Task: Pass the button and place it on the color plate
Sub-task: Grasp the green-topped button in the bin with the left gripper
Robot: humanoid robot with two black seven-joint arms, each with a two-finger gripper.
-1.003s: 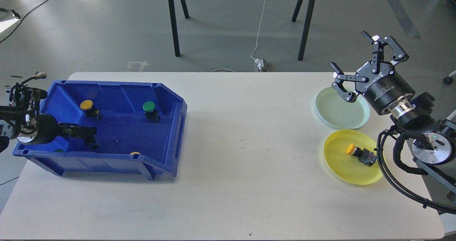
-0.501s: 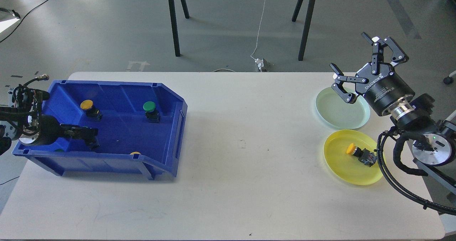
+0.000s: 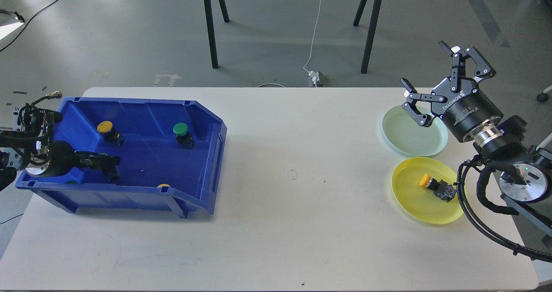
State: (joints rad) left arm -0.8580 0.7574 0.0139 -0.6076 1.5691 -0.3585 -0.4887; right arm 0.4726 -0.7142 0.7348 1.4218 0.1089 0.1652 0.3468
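My left gripper [image 3: 108,166] reaches into the blue bin [image 3: 207,154] from the left, low near its front wall. Its dark fingers cannot be told apart, and a speck of green shows at them. The bin holds a yellow button [image 3: 105,128], a green button [image 3: 181,130], and a yellow button [image 3: 163,185] and a green button [image 3: 71,182] mostly hidden behind the front wall. My right gripper [image 3: 424,65] is open and empty above the pale green plate [image 3: 409,136]. Another yellow button [image 3: 433,184] lies on the yellow plate [image 3: 414,205].
The white table [image 3: 293,205] carries the bin at the left and both plates at the right. My right arm's cables [image 3: 474,214] hang beside the yellow plate. Black stand legs [image 3: 210,24] rise from the floor behind the table.
My left arm has barely moved inside the bin. My right gripper has barely moved and stays open.
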